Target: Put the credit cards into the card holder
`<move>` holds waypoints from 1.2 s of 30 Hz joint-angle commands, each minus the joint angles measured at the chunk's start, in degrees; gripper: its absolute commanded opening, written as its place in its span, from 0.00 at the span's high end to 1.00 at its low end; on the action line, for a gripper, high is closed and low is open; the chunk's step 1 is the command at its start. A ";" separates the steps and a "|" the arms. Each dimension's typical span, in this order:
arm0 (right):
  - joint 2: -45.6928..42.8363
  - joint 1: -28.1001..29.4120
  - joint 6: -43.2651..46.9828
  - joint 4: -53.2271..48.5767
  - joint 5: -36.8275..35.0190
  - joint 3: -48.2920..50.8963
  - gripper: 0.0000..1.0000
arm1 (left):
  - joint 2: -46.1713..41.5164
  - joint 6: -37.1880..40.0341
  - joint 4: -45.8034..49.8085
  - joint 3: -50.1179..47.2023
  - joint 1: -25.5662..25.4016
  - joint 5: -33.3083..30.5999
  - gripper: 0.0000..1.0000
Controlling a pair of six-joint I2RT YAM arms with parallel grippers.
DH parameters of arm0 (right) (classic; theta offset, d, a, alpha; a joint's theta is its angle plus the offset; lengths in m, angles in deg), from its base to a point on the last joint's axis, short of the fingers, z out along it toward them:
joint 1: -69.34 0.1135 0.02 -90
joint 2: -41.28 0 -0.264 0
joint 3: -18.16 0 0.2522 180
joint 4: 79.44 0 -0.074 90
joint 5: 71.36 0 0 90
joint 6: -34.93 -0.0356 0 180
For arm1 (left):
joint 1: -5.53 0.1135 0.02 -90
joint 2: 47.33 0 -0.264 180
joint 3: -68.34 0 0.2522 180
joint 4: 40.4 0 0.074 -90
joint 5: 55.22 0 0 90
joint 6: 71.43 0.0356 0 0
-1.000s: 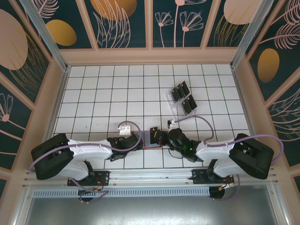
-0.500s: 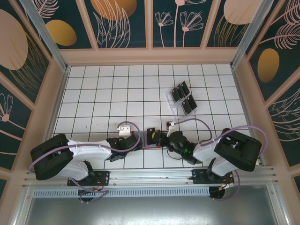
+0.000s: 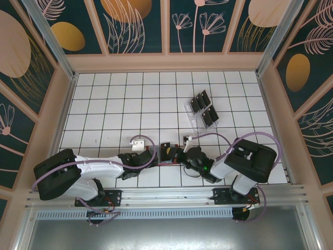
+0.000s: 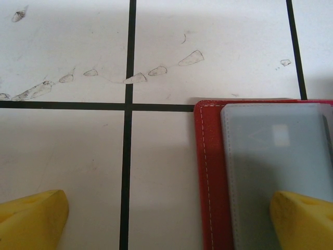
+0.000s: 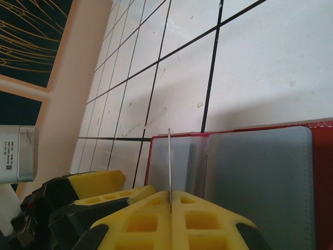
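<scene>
Right wrist view: the right gripper (image 5: 170, 200) has its yellow fingers (image 5: 135, 219) pressed together on one credit card (image 5: 169, 161), seen edge-on and upright over the left-hand grey-blue pocket of the open red card holder (image 5: 255, 177). The left gripper (image 4: 167, 216) has its fingers apart, one pad (image 4: 304, 219) on a pocket and the other over the white gridded table (image 4: 62, 146), crowding the holder's edge. Right of centre in the top view, more black credit cards (image 3: 208, 115) sit in a clear slotted tray (image 3: 191, 119), well apart from the holder.

Red card holder (image 4: 210, 172), grey-blue pockets (image 4: 270, 151); black credit cards (image 3: 208, 117); white table (image 4: 67, 156), black grid.
</scene>
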 commanded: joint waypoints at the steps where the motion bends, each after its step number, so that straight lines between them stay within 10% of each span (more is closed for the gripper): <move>1: 1.95 -0.20 -1.11 5.36 -0.40 0.47 1.00 | 0.74 0.24 4.05 -1.95 0.35 1.04 0.01; 36: 14.13 -0.40 -5.90 17.92 1.28 1.14 1.00 | 0.25 0.55 3.61 -2.30 0.40 1.22 0.02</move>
